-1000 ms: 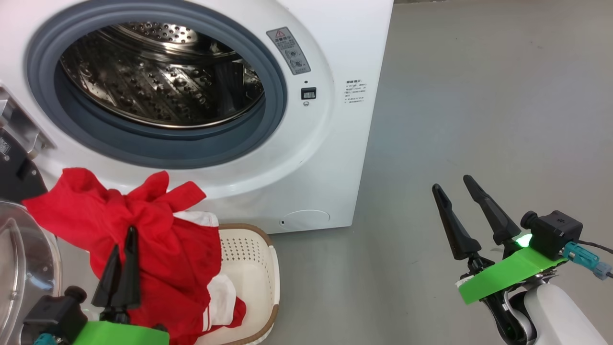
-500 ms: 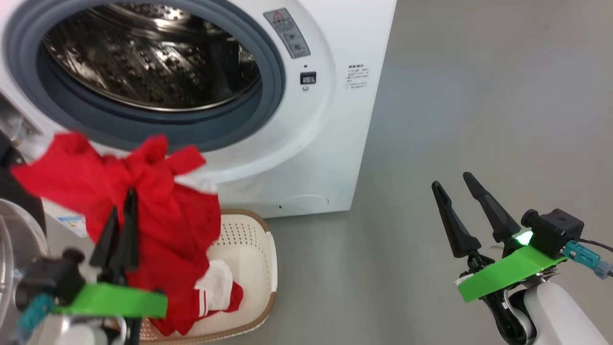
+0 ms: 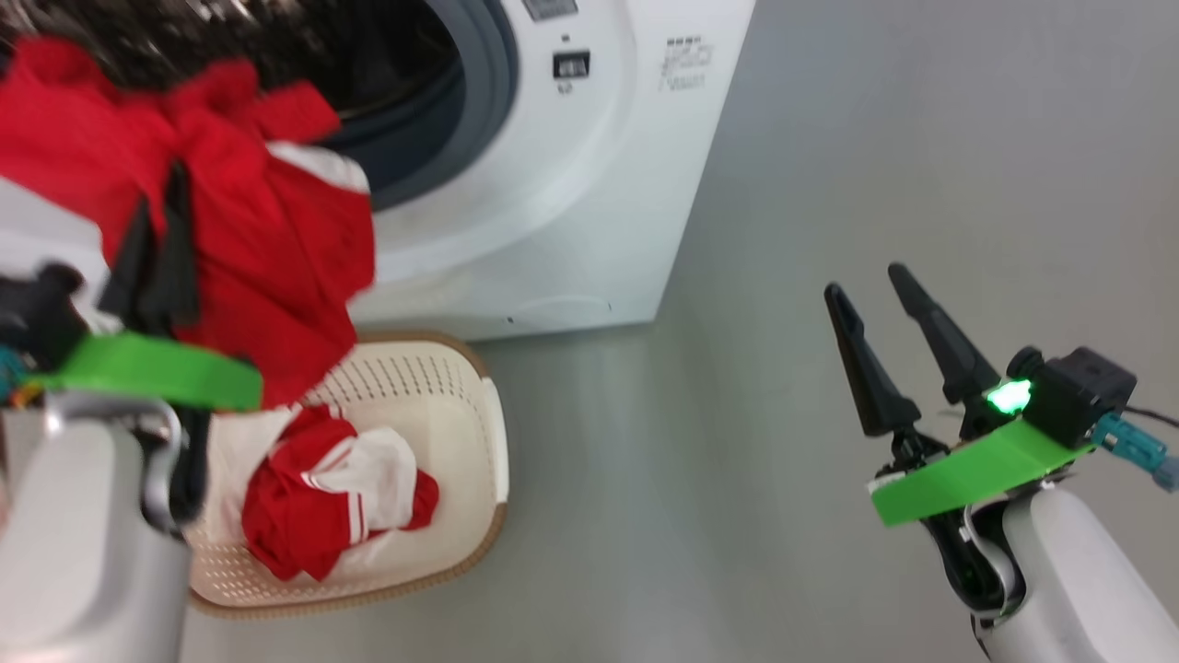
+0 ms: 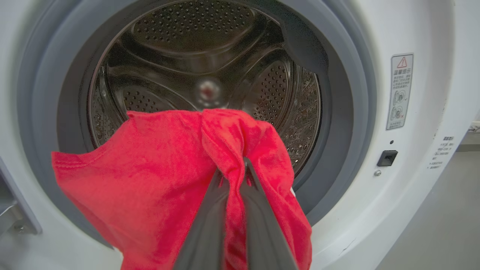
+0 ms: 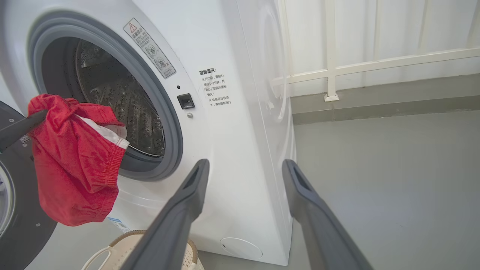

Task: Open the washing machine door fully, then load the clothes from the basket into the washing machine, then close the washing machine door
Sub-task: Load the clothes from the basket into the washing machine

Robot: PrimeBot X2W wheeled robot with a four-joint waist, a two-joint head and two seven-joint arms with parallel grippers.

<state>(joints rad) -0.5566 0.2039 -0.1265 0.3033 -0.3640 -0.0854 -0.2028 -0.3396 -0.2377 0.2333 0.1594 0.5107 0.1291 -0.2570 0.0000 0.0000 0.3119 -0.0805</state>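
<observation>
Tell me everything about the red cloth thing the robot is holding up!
This soft red fabric garment is bunched and wrinkled, with a white panel and a gathered hem. The left gripper is shut on a fold of it, so it hangs limp in the air before the big white washing machine's open steel drum, higher than the cream perforated basket.

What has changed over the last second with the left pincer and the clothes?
The left pincer, shut on the red garment, has carried it from above the basket to the washing machine opening; the head camera shifted too. Unchanged: the striped garment lies in the basket, the right pincer stays open.
</observation>
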